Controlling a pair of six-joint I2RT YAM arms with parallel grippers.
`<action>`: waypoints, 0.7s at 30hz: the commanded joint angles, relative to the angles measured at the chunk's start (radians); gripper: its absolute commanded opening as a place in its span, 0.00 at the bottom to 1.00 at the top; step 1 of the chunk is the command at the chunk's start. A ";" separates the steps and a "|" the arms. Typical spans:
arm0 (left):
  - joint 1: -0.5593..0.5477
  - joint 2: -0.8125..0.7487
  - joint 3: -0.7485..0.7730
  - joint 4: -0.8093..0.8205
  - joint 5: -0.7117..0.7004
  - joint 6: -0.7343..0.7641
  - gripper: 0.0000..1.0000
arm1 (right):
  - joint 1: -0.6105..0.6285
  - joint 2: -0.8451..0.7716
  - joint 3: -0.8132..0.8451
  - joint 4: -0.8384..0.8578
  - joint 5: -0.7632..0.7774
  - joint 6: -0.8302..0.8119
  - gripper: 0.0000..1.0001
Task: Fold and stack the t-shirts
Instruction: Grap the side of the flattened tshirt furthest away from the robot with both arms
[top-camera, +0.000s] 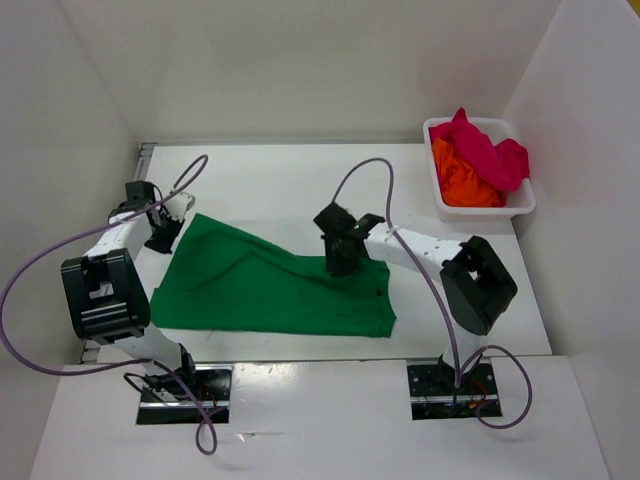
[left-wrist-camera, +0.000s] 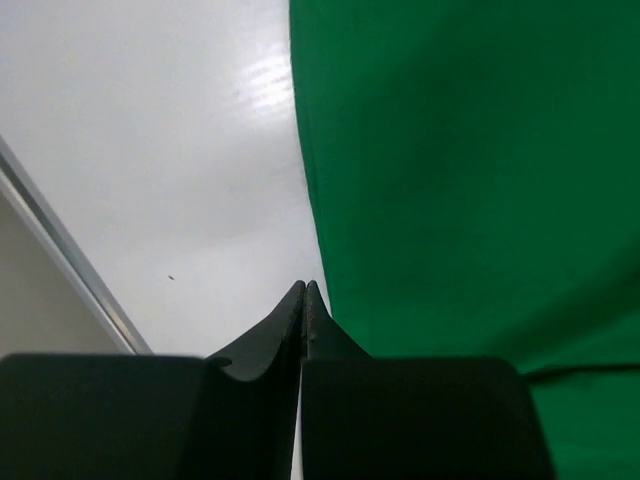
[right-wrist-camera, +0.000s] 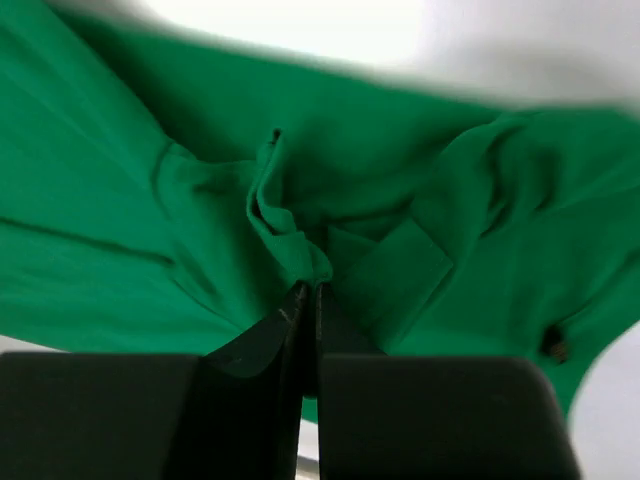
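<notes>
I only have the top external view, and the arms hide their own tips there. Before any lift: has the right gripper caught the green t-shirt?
Observer: Yes. In the right wrist view the right gripper is shut on a bunched fold of the green t-shirt.
Operator: And the left one?
Observer: The left gripper is shut too, its tips right at the shirt's edge beside bare table. I cannot tell whether cloth is pinched between them.

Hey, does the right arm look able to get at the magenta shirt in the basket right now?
Probably, but not right away: the magenta shirt lies topmost in the basket on its side, nothing between, yet the right gripper is pinching the green t-shirt.
</notes>
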 joint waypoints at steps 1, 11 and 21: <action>0.019 -0.034 -0.041 0.020 0.006 0.010 0.00 | 0.066 -0.020 -0.081 0.061 -0.006 0.098 0.09; -0.078 0.222 0.322 0.013 0.129 -0.185 0.64 | 0.152 -0.047 -0.103 0.093 0.012 0.067 0.41; -0.202 0.432 0.436 0.056 0.046 -0.242 0.71 | 0.209 -0.251 -0.144 0.124 0.006 0.014 0.41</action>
